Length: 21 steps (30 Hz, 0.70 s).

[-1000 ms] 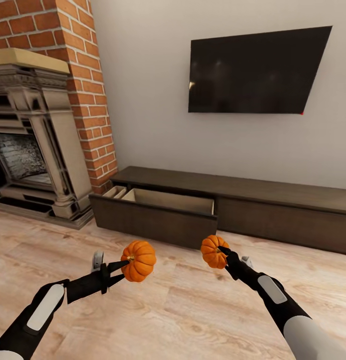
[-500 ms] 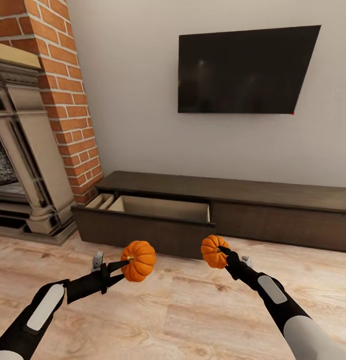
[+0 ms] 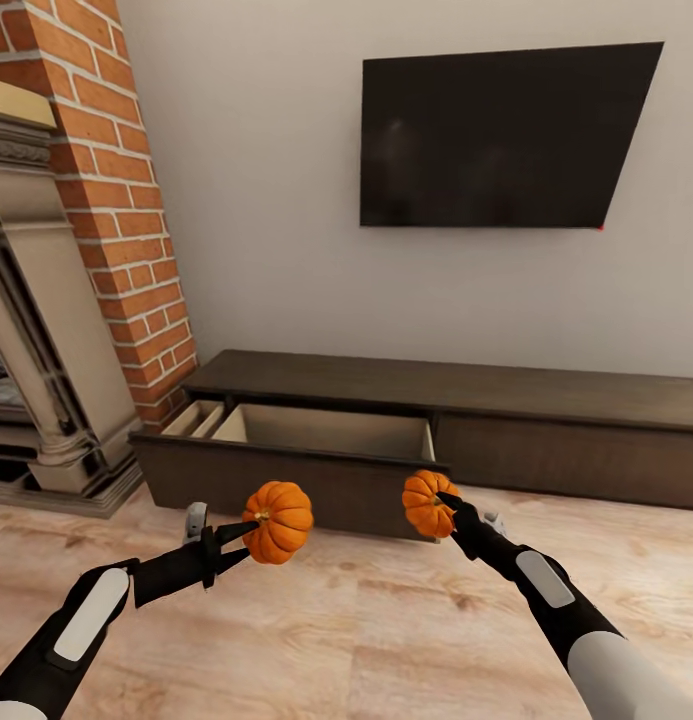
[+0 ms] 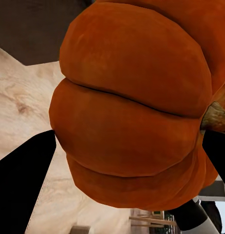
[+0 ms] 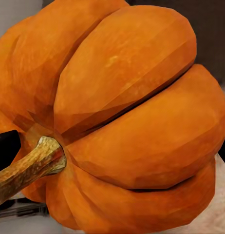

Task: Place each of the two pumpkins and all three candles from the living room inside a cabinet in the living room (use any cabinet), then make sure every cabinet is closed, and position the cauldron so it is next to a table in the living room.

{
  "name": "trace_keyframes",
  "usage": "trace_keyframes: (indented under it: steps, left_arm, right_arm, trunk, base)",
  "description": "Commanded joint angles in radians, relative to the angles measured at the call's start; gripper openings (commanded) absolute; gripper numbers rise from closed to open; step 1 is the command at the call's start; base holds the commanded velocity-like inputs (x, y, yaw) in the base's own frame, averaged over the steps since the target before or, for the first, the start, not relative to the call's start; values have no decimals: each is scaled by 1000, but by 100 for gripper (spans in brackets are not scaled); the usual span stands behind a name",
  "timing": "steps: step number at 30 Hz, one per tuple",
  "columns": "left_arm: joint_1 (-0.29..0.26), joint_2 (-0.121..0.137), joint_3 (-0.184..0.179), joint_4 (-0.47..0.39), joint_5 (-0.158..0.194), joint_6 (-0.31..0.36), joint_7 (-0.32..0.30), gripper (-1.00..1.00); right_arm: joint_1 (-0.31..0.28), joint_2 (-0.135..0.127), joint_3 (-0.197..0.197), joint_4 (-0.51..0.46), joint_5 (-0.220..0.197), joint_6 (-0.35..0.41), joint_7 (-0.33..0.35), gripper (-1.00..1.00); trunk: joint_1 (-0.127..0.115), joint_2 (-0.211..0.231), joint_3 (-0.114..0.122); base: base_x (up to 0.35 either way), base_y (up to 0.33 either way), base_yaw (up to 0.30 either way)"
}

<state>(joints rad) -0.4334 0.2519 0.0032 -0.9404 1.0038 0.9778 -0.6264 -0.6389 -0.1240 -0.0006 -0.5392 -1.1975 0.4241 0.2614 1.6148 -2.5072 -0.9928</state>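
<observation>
I hold two orange ribbed pumpkins above the wood floor. My left gripper (image 3: 248,524) is shut on the stem side of the left pumpkin (image 3: 279,522), which looms large in the left wrist view (image 4: 132,112). My right gripper (image 3: 445,500) is shut on the right pumpkin (image 3: 426,503), whose tan stem and ribs show close up in the right wrist view (image 5: 127,117). Just beyond both stands the long dark-brown cabinet (image 3: 546,420) against the wall. Its left drawer (image 3: 286,470) is pulled out, showing a pale wood interior. The candles and the cauldron are out of view.
A brick chimney and stone fireplace (image 3: 46,330) stand at the left, next to the cabinet's end. A black TV (image 3: 501,135) hangs on the wall above the cabinet. Light wood floor (image 3: 366,640) lies beneath my arms.
The view has shifted: the cabinet and open drawer now sit closer and lower in the picture, the fireplace further left. Both arms keep the same pose, still holding the pumpkins.
</observation>
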Motion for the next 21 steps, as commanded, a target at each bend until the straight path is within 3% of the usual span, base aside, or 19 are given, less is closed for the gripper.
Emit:
trace_keyframes:
  steps: [1,8,21]
  left_arm:
    - [-1,0,1,0,15,9,-4,-100]
    - [-1,0,1,0,15,9,-4,-100]
    - [-1,1,1,0,15,9,-4,-100]
  right_arm:
    - [-1,0,-1,-1,-11,5,1,-100]
    - [-1,0,24,-1,-11,4,1,-100]
    - [-1,0,27,-1,-11,4,4,-100]
  trunk:
    - [0,0,-1]
    - [0,0,-1]
    - [0,0,-1]
  base:
    - [187,246,0]
    - [185,247,0]
    - [185,247,0]
